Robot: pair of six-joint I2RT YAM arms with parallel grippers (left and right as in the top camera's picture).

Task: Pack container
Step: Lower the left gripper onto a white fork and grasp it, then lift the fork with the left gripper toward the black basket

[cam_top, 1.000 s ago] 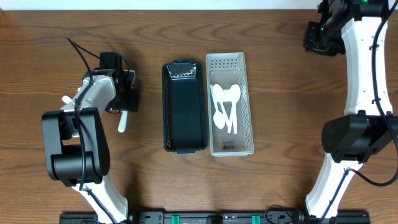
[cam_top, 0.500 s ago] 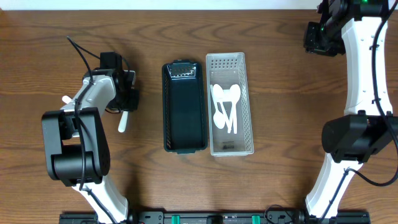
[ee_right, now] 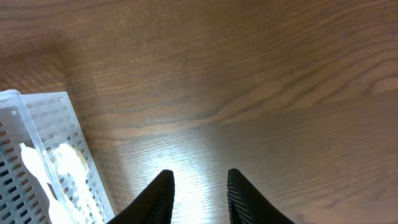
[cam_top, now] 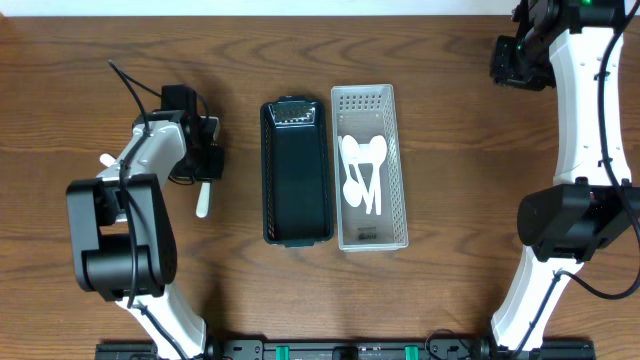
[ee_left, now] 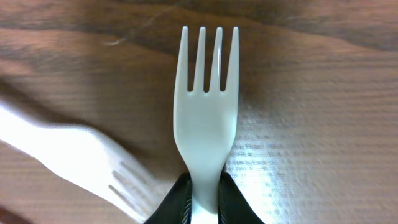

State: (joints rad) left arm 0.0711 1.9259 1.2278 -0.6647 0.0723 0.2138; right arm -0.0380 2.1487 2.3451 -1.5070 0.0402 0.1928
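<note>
— Saw what closest in, at the left wrist?

— Found the left gripper (ee_left: 204, 202) clenched on the handle of a white fork (ee_left: 205, 118), with the tines pointing away over the wooden table (ee_left: 323, 124). Made out a second fork (ee_left: 74, 155) just beside it on the left, blurred and lying at a slant on the wood.

— And a little farther out, from overhead?

— Spotted a black tray (cam_top: 297, 170) near that gripper, toward the middle of the table, with its long side running front to back. Noted a clear basket (cam_top: 363, 93) right beside the tray, parallel to it. Could not tell whether the two touched. Saw white spoons (cam_top: 362, 170) heaped together in the middle stretch of the basket.

— Farthest off?

— Found the right gripper (ee_right: 199, 193) up by the far right corner, well apart from the basket. Saw its dark fingers (ee_right: 158, 193) released, spread over plain wood and gripping nothing. Caught one corner of the basket, with a spoon or two in it, at the lower left edge of the right wrist view.
</note>
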